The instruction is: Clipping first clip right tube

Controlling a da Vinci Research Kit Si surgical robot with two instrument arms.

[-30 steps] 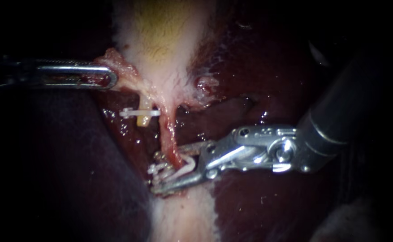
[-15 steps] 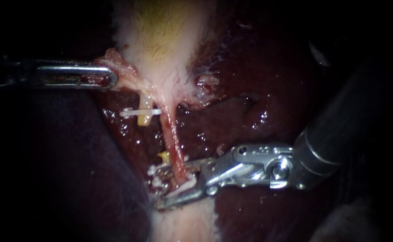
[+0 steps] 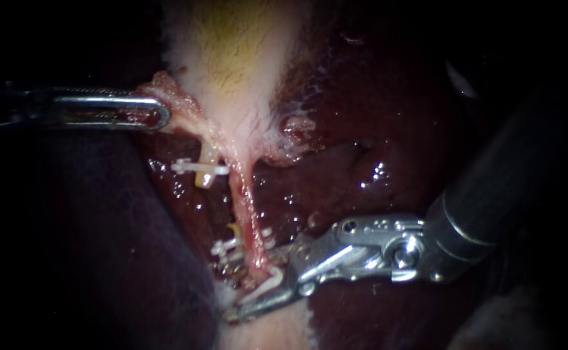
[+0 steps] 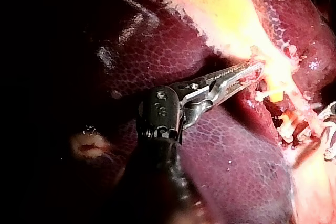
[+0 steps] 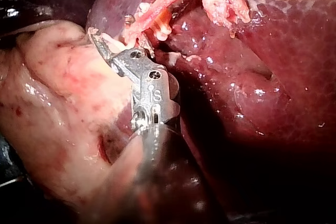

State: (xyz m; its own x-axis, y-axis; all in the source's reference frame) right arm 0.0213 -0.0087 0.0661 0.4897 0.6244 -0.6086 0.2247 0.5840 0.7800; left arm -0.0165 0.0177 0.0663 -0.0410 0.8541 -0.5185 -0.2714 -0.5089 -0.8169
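- Under everything, the dark red liver (image 3: 394,129) fills the endoscope view.
- Over its upper middle lies the pale, yellowish gallbladder (image 3: 232,58).
- Right instrument (image 3: 251,285): jaws spread either side of the right tube's (image 3: 245,207) lower end, holding a white clip (image 3: 265,282).
- Left instrument (image 3: 162,115): jaws clamped on the gallbladder's left fringe.
- Right tube: pink, running down from the gallbladder.
- White clip: touching that tube.

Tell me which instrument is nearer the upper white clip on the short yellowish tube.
Left. My left instrument grips the gallbladder just up-left of the clip; my right instrument sits farther down, at the right tube, near its lower end.
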